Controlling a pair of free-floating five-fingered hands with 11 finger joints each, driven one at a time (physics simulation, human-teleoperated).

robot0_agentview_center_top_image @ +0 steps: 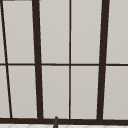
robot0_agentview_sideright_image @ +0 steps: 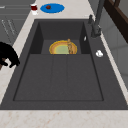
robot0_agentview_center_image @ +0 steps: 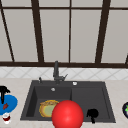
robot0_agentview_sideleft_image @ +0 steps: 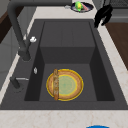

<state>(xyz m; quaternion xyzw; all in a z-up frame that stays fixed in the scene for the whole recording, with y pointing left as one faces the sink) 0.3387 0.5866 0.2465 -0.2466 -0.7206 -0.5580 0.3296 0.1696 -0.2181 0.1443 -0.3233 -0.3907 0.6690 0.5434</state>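
One dark grey matte sink (robot0_agentview_center_image: 105, 100) holds one round yellow-rimmed plate (robot0_agentview_sideleft_image: 65, 85) in its deep basin, with one brown wooden stick (robot0_agentview_sideleft_image: 56, 85) lying across the plate. The right hand (robot0_agentview_center_image: 92, 114) hovers over the sink's front right edge, fingers curled down on nothing. The left hand (robot0_agentview_center_image: 3, 91) hangs left of the sink above one flat blue round plate (robot0_agentview_center_image: 11, 102); I cannot tell how its fingers stand.

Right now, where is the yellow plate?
The plate lies on the floor of the sink's deep basin, on the left in the front view, with a wooden stick resting across it.
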